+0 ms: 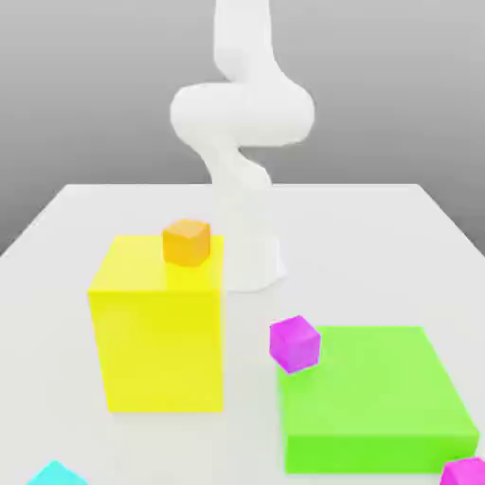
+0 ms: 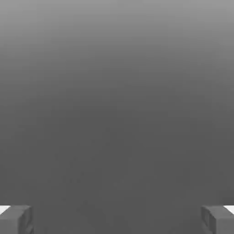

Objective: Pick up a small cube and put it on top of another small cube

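A small magenta cube [image 1: 295, 343] sits at the far left corner of the flat green block [image 1: 379, 403], tilted a little. A second magenta cube [image 1: 465, 473] lies at the exterior view's lower right edge, partly cut off. The small orange cube [image 1: 187, 242] rests on top of the tall yellow block [image 1: 159, 327], near its back edge. The white arm [image 1: 242, 114] rises behind the blocks and runs out of the picture at the top. In the hand view my gripper [image 2: 117, 219] stands open, its two grey fingertips [image 2: 16, 219] far apart with nothing between them, facing plain grey background.
A cyan cube [image 1: 55, 475] pokes in at the exterior view's lower left edge. The white table [image 1: 379, 246] stretches bare behind the green block and to the right of the arm's base [image 1: 254, 270].
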`<state>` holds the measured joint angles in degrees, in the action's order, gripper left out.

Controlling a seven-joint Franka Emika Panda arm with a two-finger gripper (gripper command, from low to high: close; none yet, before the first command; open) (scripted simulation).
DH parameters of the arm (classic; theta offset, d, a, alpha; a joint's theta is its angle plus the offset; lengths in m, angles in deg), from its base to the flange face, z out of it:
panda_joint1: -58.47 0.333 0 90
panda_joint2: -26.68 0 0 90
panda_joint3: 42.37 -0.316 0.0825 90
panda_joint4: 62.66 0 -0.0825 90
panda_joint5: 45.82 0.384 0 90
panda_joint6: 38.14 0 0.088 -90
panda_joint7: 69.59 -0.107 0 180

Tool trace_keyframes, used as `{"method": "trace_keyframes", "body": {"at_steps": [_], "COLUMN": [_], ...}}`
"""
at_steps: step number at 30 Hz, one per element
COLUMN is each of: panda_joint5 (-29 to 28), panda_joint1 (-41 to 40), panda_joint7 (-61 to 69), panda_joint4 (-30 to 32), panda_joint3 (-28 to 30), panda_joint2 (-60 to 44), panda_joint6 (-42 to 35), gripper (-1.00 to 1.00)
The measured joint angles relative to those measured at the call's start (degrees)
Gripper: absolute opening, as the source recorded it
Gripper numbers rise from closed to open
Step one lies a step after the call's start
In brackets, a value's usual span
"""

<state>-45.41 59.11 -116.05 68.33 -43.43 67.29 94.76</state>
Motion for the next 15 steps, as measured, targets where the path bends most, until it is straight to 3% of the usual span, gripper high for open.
{"method": "trace_keyframes", "body": {"at_steps": [15], "panda_joint5": [-1.33], "panda_joint1": [3.78], "panda_joint7": [-6.55], "panda_joint4": [-4.76], "panda_joint3": [-7.95], "panda_joint2": [-31.42], "panda_joint6": [6.78], "gripper": [0.00]}}
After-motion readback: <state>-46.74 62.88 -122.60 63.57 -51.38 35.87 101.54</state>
